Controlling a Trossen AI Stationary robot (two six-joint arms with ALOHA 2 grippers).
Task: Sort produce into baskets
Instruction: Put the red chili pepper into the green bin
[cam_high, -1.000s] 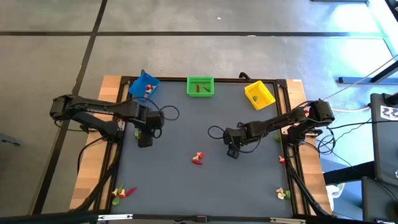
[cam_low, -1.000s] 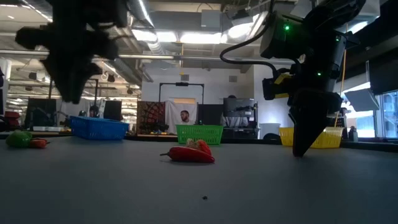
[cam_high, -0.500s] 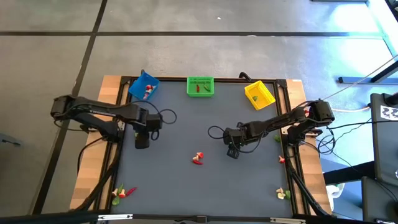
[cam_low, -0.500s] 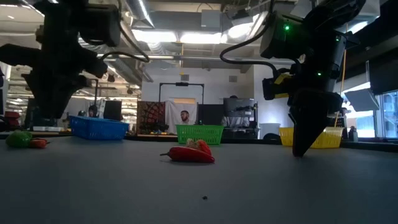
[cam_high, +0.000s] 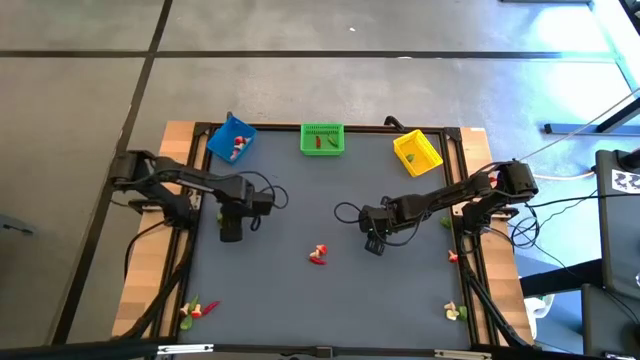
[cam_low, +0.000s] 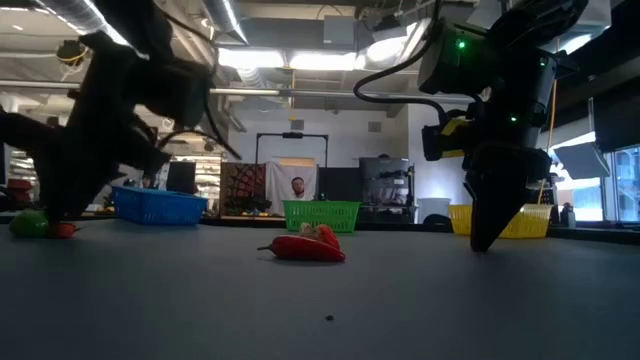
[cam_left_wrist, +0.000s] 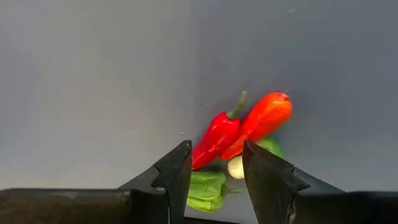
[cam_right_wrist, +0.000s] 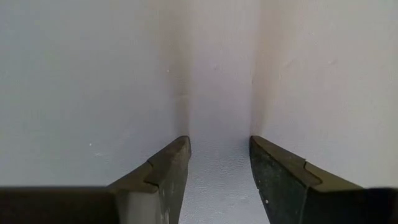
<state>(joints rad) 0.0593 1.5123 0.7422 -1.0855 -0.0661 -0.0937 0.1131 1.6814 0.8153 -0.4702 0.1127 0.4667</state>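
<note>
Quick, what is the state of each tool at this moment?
Left tool: open, holding nothing, aimed at the red pepper.
Right tool: open, holding nothing, above the bare mat.

Left wrist view: green piece (cam_left_wrist: 208, 188) and whitish piece (cam_left_wrist: 236, 167) partly hidden behind finger tips (kinds not readable). Green lump (cam_left_wrist: 271, 145) mostly hidden behind red piece (cam_left_wrist: 261, 120). Low view: left arm blurred. High view: contents of blue basket (cam_high: 229, 139), green basket (cam_high: 322, 138), yellow basket (cam_high: 417, 152) too small to identify.
</note>
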